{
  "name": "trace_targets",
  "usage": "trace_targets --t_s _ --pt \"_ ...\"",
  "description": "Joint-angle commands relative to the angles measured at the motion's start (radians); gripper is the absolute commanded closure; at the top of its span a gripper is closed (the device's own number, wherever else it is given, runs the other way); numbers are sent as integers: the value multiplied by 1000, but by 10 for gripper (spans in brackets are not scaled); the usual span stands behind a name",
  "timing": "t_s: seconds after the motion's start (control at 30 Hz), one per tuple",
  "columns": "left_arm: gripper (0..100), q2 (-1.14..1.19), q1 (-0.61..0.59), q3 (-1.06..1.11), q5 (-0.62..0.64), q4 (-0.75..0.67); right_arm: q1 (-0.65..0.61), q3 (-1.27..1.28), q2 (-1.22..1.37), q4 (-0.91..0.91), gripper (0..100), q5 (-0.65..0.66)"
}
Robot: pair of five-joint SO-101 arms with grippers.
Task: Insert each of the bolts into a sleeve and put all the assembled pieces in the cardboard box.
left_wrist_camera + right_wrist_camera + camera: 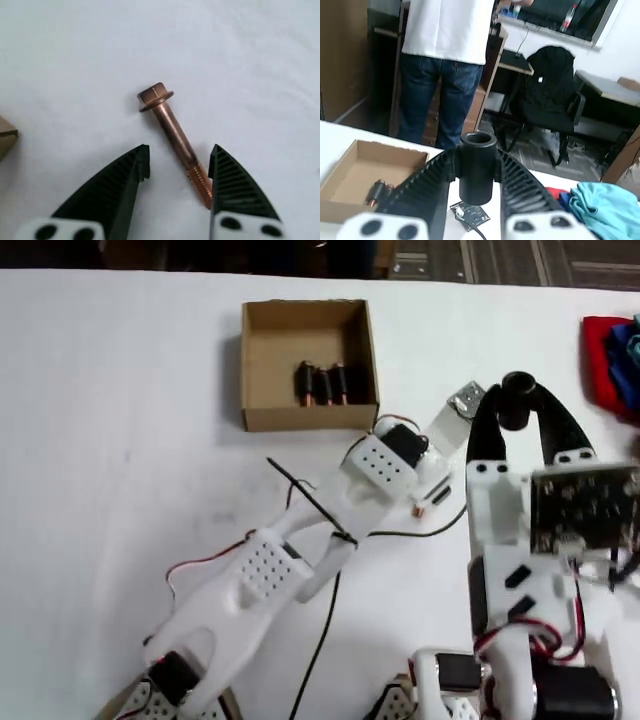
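High view
Box (pixel 300 418): brown cardboard, square, open-topped, on the white bench (pixel 120 440).
Pieces (pixel 322 383): three short dark cylinders with copper ends, lying side by side inside the box, toward its near wall.
Left arm (pixel 300 560): white plastic with perforated panels; its wrist ends just past the box's near right corner.
Bolt (pixel 419 507): only a small copper tip shows at that wrist, on the bench outside the box.
Right fingers (pixel 487 430): black and curved, pinching the sleeve (pixel 517 388), which is further to the right of the box than the bolt.
Cloth (pixel 612 350): red and blue, cut off by the edge, far to the right of the box.

Left wrist view
Bolt (pixel 172 135): smooth copper shank with a hex flange head and a threaded tip, flat on the bench, apart from the box corner (pixel 6 140).
Left fingers (pixel 115 195): black, ribbed and spread. The threaded end lies between them, against one finger, and the head points away.

Right wrist view
Sleeve (pixel 477 167): matte black tube, upright, with an open hollow top.
Right fingers (pixel 427 185): ribbed, pressed on both sides of the sleeve.
Box (pixel 395 150): beside and below the sleeve, pieces (pixel 379 192) partly hidden behind a finger.
Board (pixel 470 214): small and dark, on the bench beneath the sleeve, with details hard to make out.
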Motion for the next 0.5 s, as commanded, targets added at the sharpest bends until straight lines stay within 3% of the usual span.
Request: trace_targets --t_s 0.0,0.13,0.27,0.47 --pt "790 6 -29 -77 8 6 8 -46 -36 -4 979 2" --pt "814 23 -34 -79 2 8 8 -44 -39 -4 979 2" --pt "989 25 -31 -82 0 0 7 -31 -39 -8 979 2" --pt "975 11 -32 -85 0 9 5 -29 -39 -8 979 0"
